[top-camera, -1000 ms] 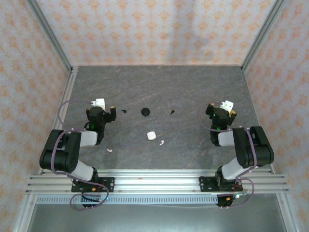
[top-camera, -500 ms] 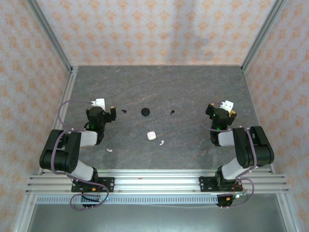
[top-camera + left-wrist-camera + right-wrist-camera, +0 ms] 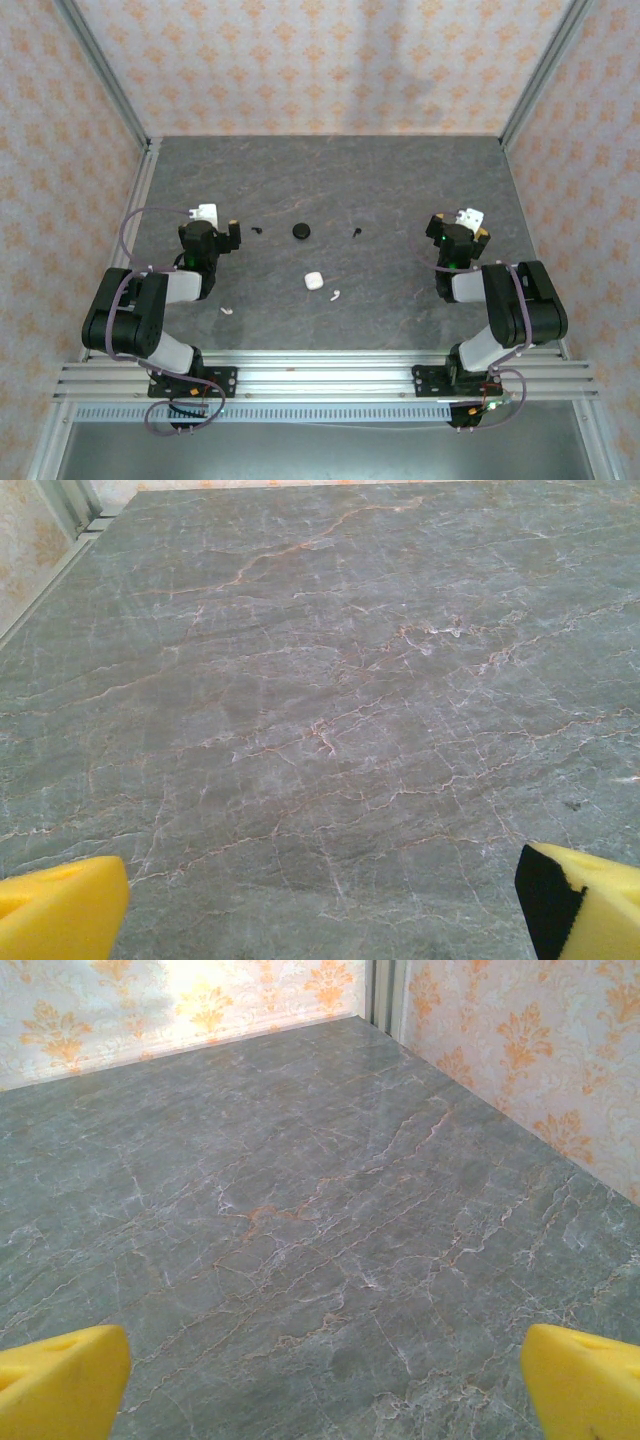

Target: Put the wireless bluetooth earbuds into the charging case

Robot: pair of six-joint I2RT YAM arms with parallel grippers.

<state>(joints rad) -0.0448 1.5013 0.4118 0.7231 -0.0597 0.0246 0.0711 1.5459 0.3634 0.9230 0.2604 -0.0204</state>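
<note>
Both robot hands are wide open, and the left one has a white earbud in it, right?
No. The left gripper is wide open, like the right gripper, but empty: the left wrist view shows bare table between its fingers. The white earbud near that arm lies on the table.

No lettering, brand mark or number can be read: the white charging case (image 3: 313,281) and the round black case (image 3: 301,231) on the grey marbled table (image 3: 420,170) are too small to show any print, and the wallpaper (image 3: 330,60) carries an orange ornament, no words
</note>
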